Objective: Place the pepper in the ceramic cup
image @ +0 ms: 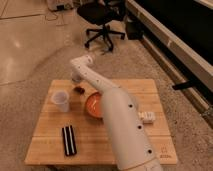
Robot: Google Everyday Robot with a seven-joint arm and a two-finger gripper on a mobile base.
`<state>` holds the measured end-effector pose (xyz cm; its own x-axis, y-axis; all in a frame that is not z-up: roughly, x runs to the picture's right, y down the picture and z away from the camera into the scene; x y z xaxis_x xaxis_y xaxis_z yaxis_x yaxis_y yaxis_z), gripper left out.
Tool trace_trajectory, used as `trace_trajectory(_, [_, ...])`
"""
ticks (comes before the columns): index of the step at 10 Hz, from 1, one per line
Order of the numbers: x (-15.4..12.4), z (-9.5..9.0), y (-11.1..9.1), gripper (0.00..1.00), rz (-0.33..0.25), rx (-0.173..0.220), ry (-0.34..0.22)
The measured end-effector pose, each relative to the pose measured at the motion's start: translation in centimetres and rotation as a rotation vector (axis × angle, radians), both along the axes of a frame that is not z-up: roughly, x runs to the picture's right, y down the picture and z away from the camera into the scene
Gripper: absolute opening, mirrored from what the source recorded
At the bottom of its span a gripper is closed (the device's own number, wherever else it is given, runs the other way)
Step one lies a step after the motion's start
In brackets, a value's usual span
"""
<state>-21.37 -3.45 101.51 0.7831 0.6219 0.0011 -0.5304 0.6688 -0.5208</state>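
A: Wooden worktop [140, 90]. A white arm [120, 120] crosses it from the near right to the far left.
B: Next, the orange bowl [90, 106] at mid-worktop, half behind the arm. The ceramic cup [60, 100] stands upright to its left.
A: And the tool [76, 76]?
B: At the far left edge, fingers apart, gripping nothing. The pepper [78, 90] lies on the worktop just beside it, near the cup but outside it.

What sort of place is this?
Probably an office or lab: a black swivel office chair and a speckled floor behind the wooden table. The gripper hangs near the pepper at the table's far edge.
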Motion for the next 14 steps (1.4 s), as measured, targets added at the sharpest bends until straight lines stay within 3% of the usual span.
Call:
trace_trajectory(4, [-0.9, 1.8, 1.7, 0.74, -0.023, -0.041, 0.012])
trace_trajectory(5, [-0.9, 2.1, 2.2, 0.69, -0.029, -0.051, 0.016])
trace_trajectory(7, [-0.5, 2.4, 2.3, 0.46, -0.031, -0.062, 0.022])
trace_trajectory(11, [1.0, 0.3, 0.4, 0.06, -0.006, -0.049, -0.004])
trace_trajectory(14, [1.2, -2.7, -1.2, 0.00, 0.021, -0.032, -0.061])
